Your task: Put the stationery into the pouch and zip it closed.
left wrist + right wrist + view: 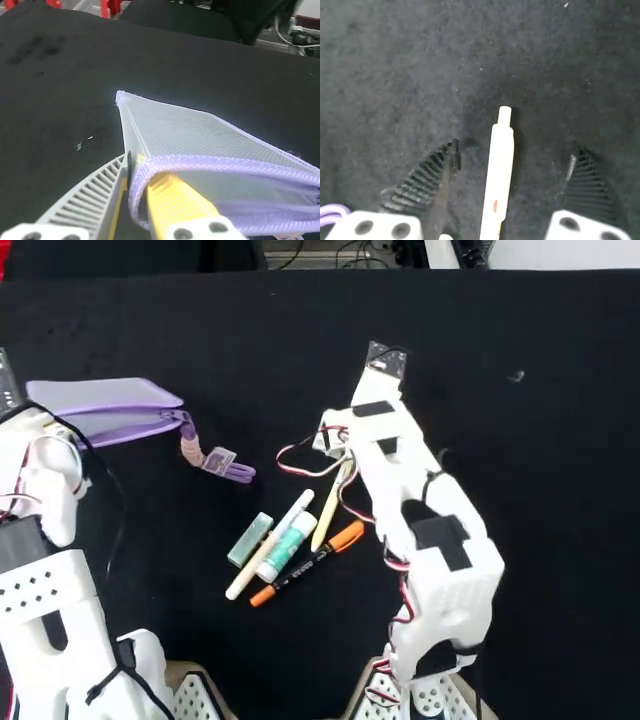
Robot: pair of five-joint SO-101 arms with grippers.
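The purple pouch (100, 400) is held up above the far left of the black table, its zipper end toward the middle. My left gripper (142, 180) is shut on the pouch's (200, 145) rim, yellow finger inside and grey finger outside. A cream pen (330, 502) lies partly under the right arm (400, 490). My right gripper (516, 149) is open just above the cloth, with that pen (501, 165) lying between its fingers and touching neither. Beside it lie an orange marker (310, 565), a teal-and-white tube (288, 545), a white pen (268, 548) and a green eraser (249, 539).
The pouch's zipper strap (215, 461), pink and purple, trails toward the stationery pile. Red and white cables (300, 455) hang off the right arm beside the pile. The black cloth (540, 440) runs bare to the right and the far edge.
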